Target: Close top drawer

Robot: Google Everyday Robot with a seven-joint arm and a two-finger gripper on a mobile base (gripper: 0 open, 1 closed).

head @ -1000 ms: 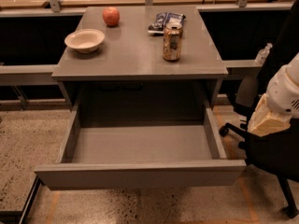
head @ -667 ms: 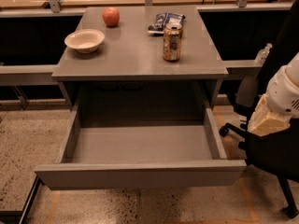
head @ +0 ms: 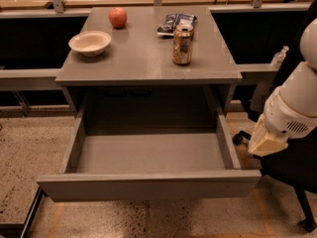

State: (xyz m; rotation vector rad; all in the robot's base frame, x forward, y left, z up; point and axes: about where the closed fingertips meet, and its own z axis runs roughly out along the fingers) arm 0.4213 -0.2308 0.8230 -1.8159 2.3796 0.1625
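The top drawer [head: 148, 185] is a wide, shallow grey drawer, pulled far out of the grey cabinet toward me. Its inside [head: 148, 152] is empty and its plain flat front faces the bottom of the view. My white arm comes in from the right edge. Its cream-coloured gripper end [head: 265, 139] hangs just right of the drawer's right side wall, level with it and apart from it. No lower drawers show.
On the cabinet top [head: 143, 58] stand a white bowl [head: 90, 42], a red apple [head: 118, 17], a drink can [head: 183, 44] and a snack bag [head: 176, 23]. A black office chair [head: 297, 167] is at the right behind my arm. A water bottle [head: 279, 58] stands further back. The floor is speckled.
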